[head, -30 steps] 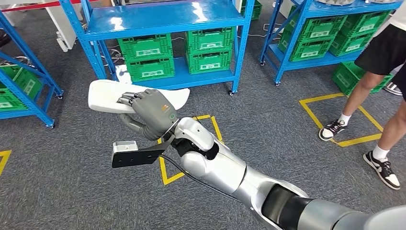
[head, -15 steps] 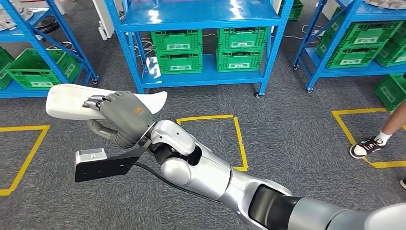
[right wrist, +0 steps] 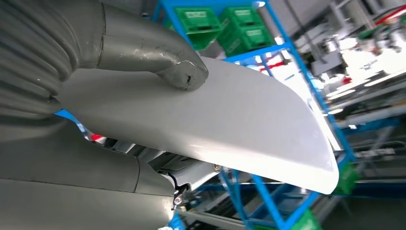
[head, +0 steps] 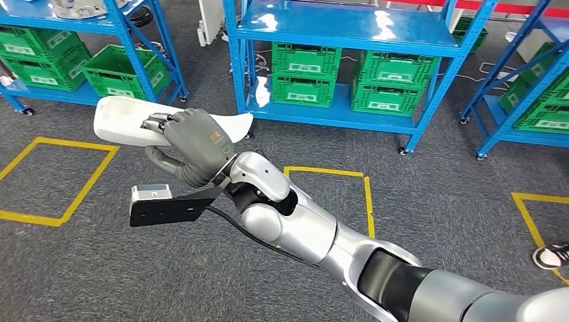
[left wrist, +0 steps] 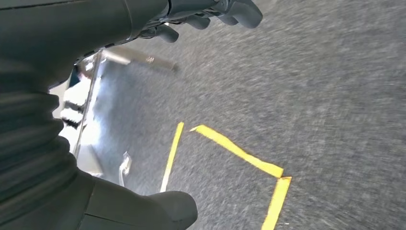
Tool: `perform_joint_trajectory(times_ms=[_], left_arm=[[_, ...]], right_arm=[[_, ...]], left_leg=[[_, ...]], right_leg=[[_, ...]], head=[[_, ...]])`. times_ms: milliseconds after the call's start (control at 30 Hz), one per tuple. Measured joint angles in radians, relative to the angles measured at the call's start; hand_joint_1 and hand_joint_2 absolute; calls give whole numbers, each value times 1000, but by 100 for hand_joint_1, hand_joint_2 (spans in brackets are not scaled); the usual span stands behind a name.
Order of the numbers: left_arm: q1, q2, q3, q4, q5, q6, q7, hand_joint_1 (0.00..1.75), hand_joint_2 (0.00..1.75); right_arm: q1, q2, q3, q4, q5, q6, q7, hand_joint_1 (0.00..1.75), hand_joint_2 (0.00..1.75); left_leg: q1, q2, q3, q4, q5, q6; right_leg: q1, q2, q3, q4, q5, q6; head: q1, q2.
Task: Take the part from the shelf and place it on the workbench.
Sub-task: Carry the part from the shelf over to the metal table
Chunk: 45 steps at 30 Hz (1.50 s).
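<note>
The part [head: 124, 122] is a long, white, smooth curved shell. My right hand [head: 194, 141] grips it around the middle and holds it level above the carpet, out in front of me. In the right wrist view the grey thumb [right wrist: 184, 72] presses on the part's [right wrist: 239, 129] broad white face, and the rest of the hand wraps under it. My left hand [left wrist: 95, 28] hangs over the floor, its dark fingers [left wrist: 239, 10] and thumb [left wrist: 167, 211] apart with nothing between them.
Blue steel shelves [head: 335, 30] holding green crates [head: 308, 64] stand across the far side, with more racks at both ends. Yellow tape squares [head: 329, 173] mark the grey carpet. A person's shoe [head: 553, 255] shows at the right edge.
The whole picture has slid to the right, so the camera has turned left; the person has nearly left the frame. My right hand keeps the same grip on the white part.
</note>
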Motion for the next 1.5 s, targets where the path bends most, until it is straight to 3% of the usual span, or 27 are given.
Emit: perform_joint_trajectory(times_ms=[67,100,133,200,267,333,400,433,467,533,600,633,700,767,867,933,967,1000,1067,1133,1200,1233,1300,1367,1433,1467,1500], left_arm=[[0,-1,0,0,-4,0,6,0,175],[0,-1,0,0,-5,0,9,0,175],[1,-1,0,1,-8,0,12,0,175],[5,0,-1,1,-14,-5,22,0,175],[6,0,-2,2,-22,-14,35,0,175],[1,0,-4,2,-27,-18,42,0,175],[-3,1,-5,1,-27,-15,41,0,175],[-3,1,-5,1,-26,-14,39,0,175],[-2,2,-5,1,-25,-13,36,0,175],[-3,4,-5,0,-24,-14,31,0,175],[-6,5,-5,-2,-25,-17,28,0,175],[-6,5,-6,-2,-25,-18,29,0,175],[-4,5,-5,-3,-23,-18,31,0,175],[-2,4,-5,-3,-21,-18,34,0,175],[-5,4,-5,-3,-20,-19,37,0,175],[-5,4,-4,-3,-21,-19,39,0,175],[-5,3,-4,-3,-21,-19,40,0,175],[-4,2,-4,-3,-21,-19,40,0,175],[-4,-1,-4,-3,-22,-19,42,0,175],[-4,-4,-4,-3,-24,-19,43,0,175],[-1,-5,-4,-3,-24,-19,44,0,175],[1,-5,-4,-2,-25,-20,46,0,175],[0,-8,-4,-1,-26,-20,50,0,175],[-7,-10,-4,0,-27,-20,52,0,175],[-12,-11,-4,0,-27,-19,53,0,175],[-13,-11,-4,0,-28,-18,53,0,175],[-13,-12,-4,0,-28,-18,54,0,175]], right_arm=[[0,-4,-2,6,-2,-6,-7,175,175],[0,-6,-3,9,-2,-8,-8,175,175],[0,-7,-5,11,-2,-9,-6,175,175],[0,-8,-9,13,0,-12,4,175,175],[0,-8,-14,14,2,-15,16,175,175],[4,-11,-21,16,5,-17,22,175,175],[10,-17,-27,19,6,-16,22,175,175],[13,-18,-28,21,6,-15,22,175,175],[15,-19,-29,23,6,-15,20,175,175],[15,-20,-31,28,3,-14,13,175,175],[14,-20,-33,32,2,-16,0,175,175],[15,-19,-33,35,3,-17,-6,175,175],[16,-16,-34,40,6,-21,-12,175,175],[15,-13,-34,45,8,-22,-14,175,175],[14,-12,-35,57,14,-21,-15,175,175],[15,-13,-36,69,17,-20,-15,175,175],[15,-13,-36,75,19,-19,-15,175,175],[13,-13,-36,79,21,-19,-15,175,175],[8,-12,-36,83,24,-19,-15,175,175],[2,-12,-36,84,25,-19,-15,175,175],[-1,-10,-36,85,26,-20,-14,175,175],[-3,-7,-37,85,28,-20,-14,175,175],[-9,-2,-38,86,31,-19,-14,175,175],[-16,-1,-40,89,35,-17,-17,175,175],[-20,-3,-42,94,37,-14,-21,175,175],[-21,-4,-42,97,37,-13,-24,175,175],[-24,-4,-42,99,37,-13,-26,175,175]], left_leg=[[0,-26,-5,7,-1,-7],[0,-37,-9,9,0,-14],[2,-47,-13,8,1,-22],[5,-59,-18,3,7,-37],[2,-21,-33,28,-8,-46],[0,38,-81,129,-63,-51],[1,60,-136,249,-113,-57],[1,63,-144,271,-115,-58],[2,66,-133,255,-100,-59],[0,95,-62,128,-45,-55],[-6,132,-2,19,-13,-41],[-9,142,7,-1,-12,-34],[-12,121,5,-1,-9,-20],[-9,99,5,-6,-4,-7],[-6,65,5,-9,0,6],[-8,38,3,-7,0,8],[-8,24,3,-5,0,8],[-8,10,3,-3,0,8],[-9,-17,0,3,-1,3],[-8,-37,-5,5,1,-8],[-6,-52,-10,0,6,-23],[-6,-47,-12,0,6,-29],[-9,-7,-33,43,-20,-37],[-8,43,-88,162,-82,-42],[-5,59,-137,268,-120,-47],[-4,63,-137,271,-112,-49],[-3,68,-115,235,-88,-49]], right_leg=[[-1,42,58,-128,52,-7],[0,56,73,-162,61,-9],[2,62,77,-174,61,-11],[4,39,78,-180,67,-21],[0,16,84,-191,74,-36],[0,-9,87,-196,76,-44],[1,-35,87,-196,74,-46],[1,-48,87,-196,73,-46],[1,-59,87,-196,72,-45],[2,-79,90,-194,69,-39],[8,-98,93,-192,63,-29],[11,-106,95,-192,61,-24],[12,-124,98,-194,59,-14],[7,-102,93,-173,40,-3],[3,-27,14,-4,-47,2],[4,-13,-38,92,-72,1],[5,-11,-40,86,-55,-1],[5,-8,-19,39,-22,-4],[5,15,45,-100,43,-11],[7,30,78,-174,65,-16],[9,19,78,-181,67,-24],[9,10,80,-186,71,-31],[6,-7,86,-197,77,-45],[7,-27,88,-200,78,-52],[8,-51,88,-200,77,-54],[9,-62,88,-200,76,-53],[8,-73,89,-200,75,-52]], head=[[0,0],[0,0],[0,0],[0,0],[-3,0],[-6,0],[-6,0],[-6,0],[-6,0],[-6,0],[-5,0],[-4,0],[-2,0],[-2,0],[1,0],[1,0],[1,0],[1,0],[1,0],[2,0],[3,0],[3,0],[0,0],[-3,0],[-3,0],[-3,0],[-3,0]])
